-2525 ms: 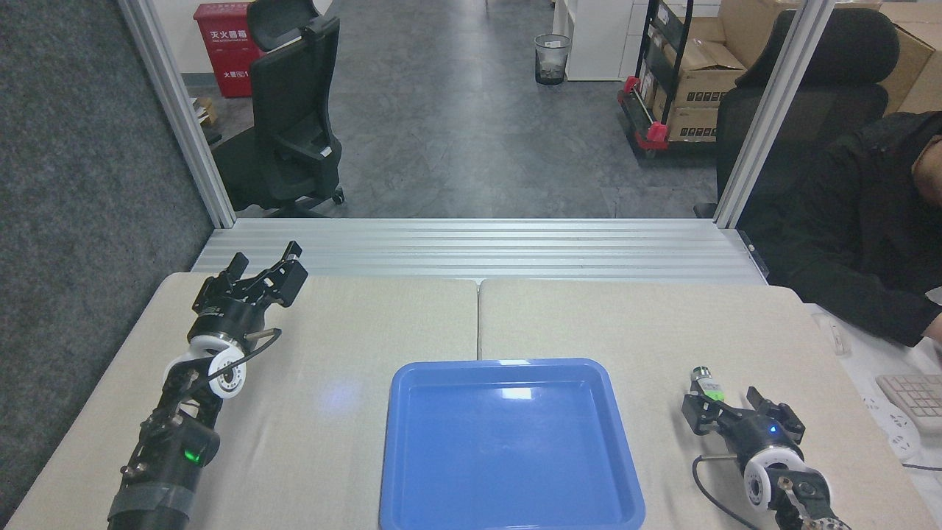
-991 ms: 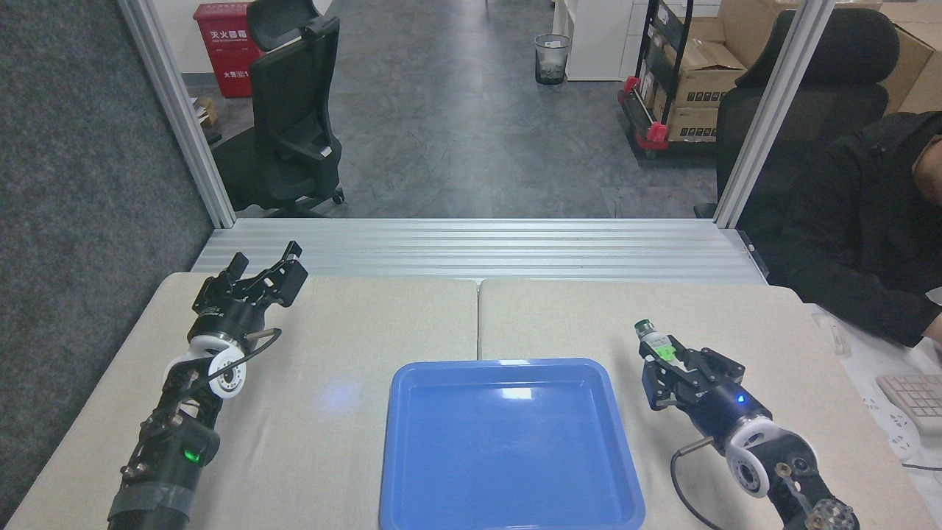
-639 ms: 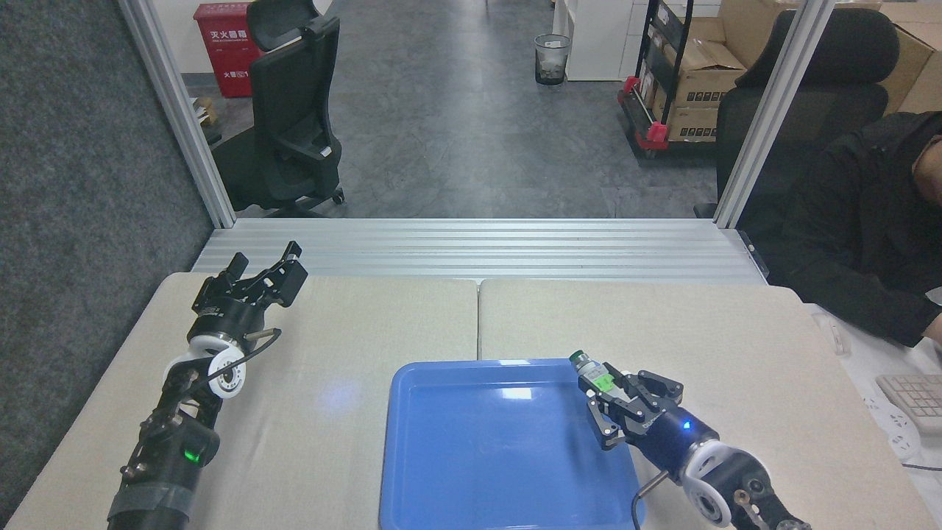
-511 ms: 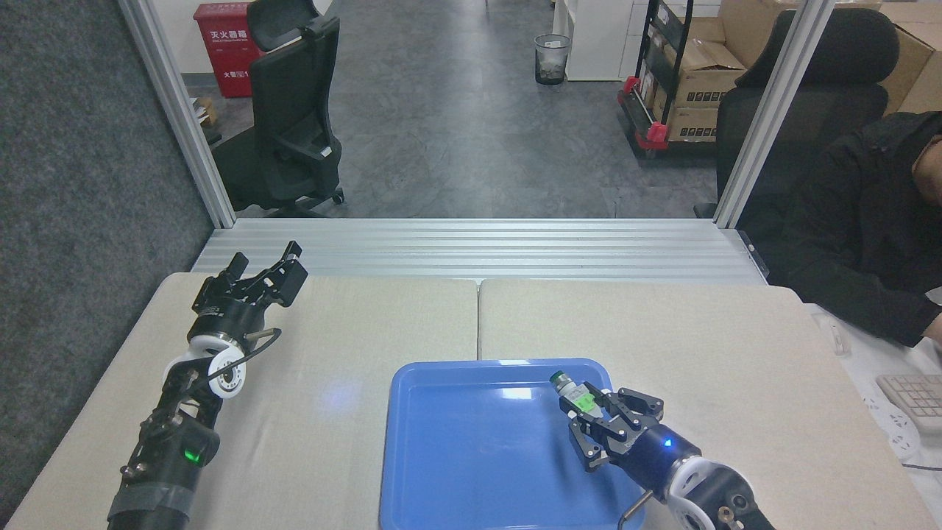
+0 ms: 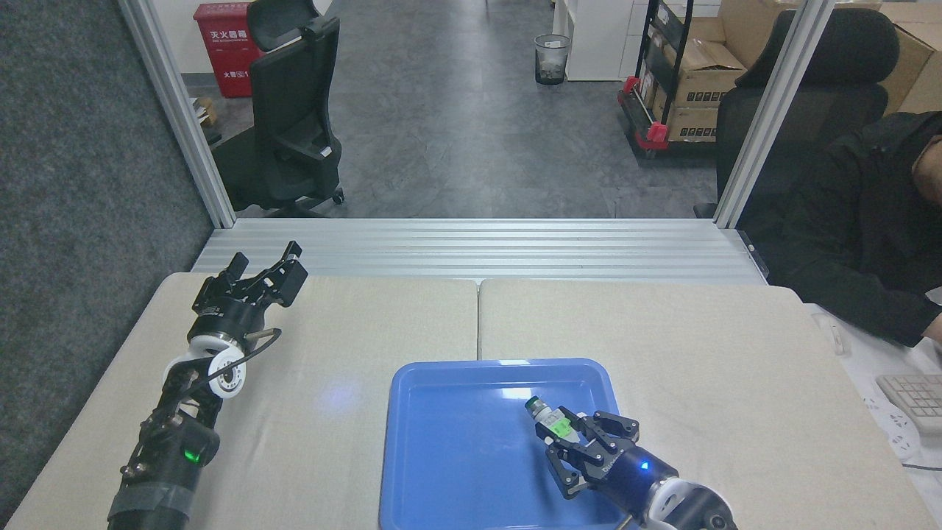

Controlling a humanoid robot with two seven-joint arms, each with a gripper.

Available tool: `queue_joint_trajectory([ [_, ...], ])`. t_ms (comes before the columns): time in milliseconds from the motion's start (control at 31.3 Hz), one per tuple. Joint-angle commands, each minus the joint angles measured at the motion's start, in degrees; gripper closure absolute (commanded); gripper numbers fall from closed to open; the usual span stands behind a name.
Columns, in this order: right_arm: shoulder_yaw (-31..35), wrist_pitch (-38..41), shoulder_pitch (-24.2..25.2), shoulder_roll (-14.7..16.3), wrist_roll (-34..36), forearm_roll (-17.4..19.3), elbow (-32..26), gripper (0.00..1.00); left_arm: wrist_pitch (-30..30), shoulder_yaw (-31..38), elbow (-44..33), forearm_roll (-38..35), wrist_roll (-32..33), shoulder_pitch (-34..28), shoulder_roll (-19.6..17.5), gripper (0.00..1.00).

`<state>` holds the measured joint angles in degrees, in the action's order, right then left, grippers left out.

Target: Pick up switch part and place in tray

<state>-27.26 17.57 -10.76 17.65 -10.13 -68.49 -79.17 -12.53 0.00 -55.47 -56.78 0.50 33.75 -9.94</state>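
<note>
Over the tray [image 5: 441,471], inside its right rim, the right gripper [image 5: 570,445] grips the switch part [image 5: 548,419], dark end pointing far-left; blue floor to the left is bare. Far left, the left gripper [image 5: 261,269] hangs spread, holding nothing

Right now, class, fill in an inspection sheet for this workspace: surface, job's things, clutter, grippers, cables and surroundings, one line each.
Surface: beige table, two panels meeting at a centre seam.
Job's things: blue tray at front centre; switch part held over its right half.
Clutter: nothing seen on the table.
Grippers: right gripper shut on the switch part; left gripper open, empty, at the far left.
Cables: black cable loop on the left arm.
Surroundings: keyboard and a person's dark sleeve at right; office chair, waste bin, cardboard boxes beyond.
</note>
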Motion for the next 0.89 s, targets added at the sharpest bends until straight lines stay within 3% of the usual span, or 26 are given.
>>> queue_joint_trajectory([
  [0,-1.0,-0.3,0.3,-1.1,-0.2,-0.2,2.5,0.86,0.0,-1.3,0.0,0.0,0.0,0.0,0.0,0.0],
  [64,-1.0,-1.6,0.3,-1.1,-0.2,-0.1,2.8,0.78,0.0,-1.3,0.0,0.0,0.0,0.0,0.0,0.0],
  [128,-1.0,-2.2,0.3,-1.1,-0.2,-0.1,2.8,0.53,0.0,-1.3,0.0,0.0,0.0,0.0,0.0,0.0],
  [224,0.2,-2.4,0.1,-1.0,-0.2,0.1,2.8,0.43,0.0,-1.4,0.0,0.0,0.0,0.0,0.0,0.0],
  [288,3.4,-2.4,0.0,-1.3,-0.1,0.8,2.7,0.27,0.0,-1.3,0.0,0.0,0.0,0.0,0.0,0.0],
  [320,5.2,-2.4,-0.1,-1.5,-0.1,1.2,2.5,0.24,0.0,-1.3,0.0,0.0,0.0,0.0,0.0,0.0],
  [479,11.6,-2.2,-1.4,-2.3,-0.1,2.7,1.9,0.21,0.0,-1.3,0.0,0.0,0.0,0.0,0.0,0.0],
  [607,18.3,-3.8,-4.5,-2.4,-0.1,2.8,1.6,0.06,0.0,-1.3,0.0,0.0,0.0,0.0,0.0,0.0],
  [671,21.4,-4.6,-7.3,-2.3,-0.1,2.8,1.7,0.06,0.0,-1.3,0.0,0.0,0.0,0.0,0.0,0.0],
  [863,28.7,-5.1,-14.3,-0.9,0.6,3.3,8.1,0.05,0.0,-1.3,0.0,0.0,0.0,0.0,0.0,0.0],
])
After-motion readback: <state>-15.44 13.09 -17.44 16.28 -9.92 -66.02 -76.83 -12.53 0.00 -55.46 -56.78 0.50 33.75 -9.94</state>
